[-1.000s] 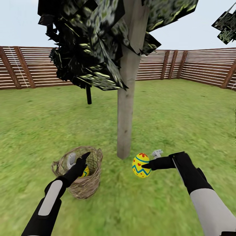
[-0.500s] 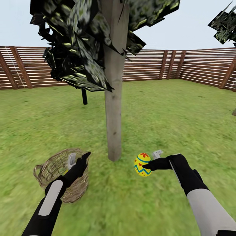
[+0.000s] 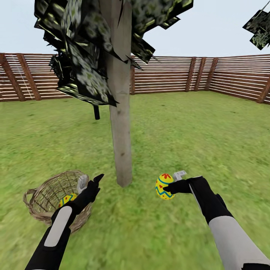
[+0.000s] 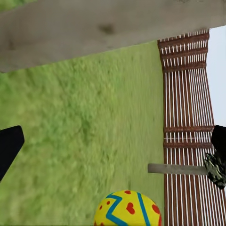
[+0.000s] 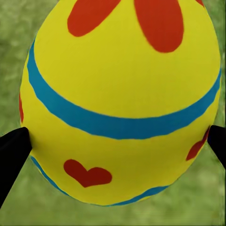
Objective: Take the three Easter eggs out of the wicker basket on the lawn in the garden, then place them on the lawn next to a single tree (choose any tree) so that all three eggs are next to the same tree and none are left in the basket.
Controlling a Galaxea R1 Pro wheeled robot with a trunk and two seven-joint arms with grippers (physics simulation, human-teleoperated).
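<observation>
My right gripper (image 3: 173, 182) is shut on a yellow Easter egg (image 3: 164, 186) with blue zigzags and red spots, held just above the lawn (image 3: 195, 131) to the right of the tree's pale trunk (image 3: 120, 142). In the right wrist view the egg (image 5: 122, 84) sits between both black fingertips (image 5: 13, 150). The wicker basket (image 3: 37, 204) stands left of the trunk with another egg (image 3: 67, 198) inside. My left gripper (image 3: 90, 181) is open over the basket's right rim. In the left wrist view an egg (image 4: 127, 209) shows below the empty left gripper (image 4: 113, 141); I cannot tell which egg.
A brown slatted fence (image 3: 168, 75) rings the garden at the back. A dark tree with a thin black trunk (image 3: 96, 111) stands behind the pale one. Foliage of another tree (image 3: 258, 30) hangs at the upper right. Open grass spreads right of the trunk.
I have moved sideways to the right, so trunk and basket slid left in the picture. My left gripper, earlier inside the basket, is now over its right rim. The right gripper still holds its egg.
</observation>
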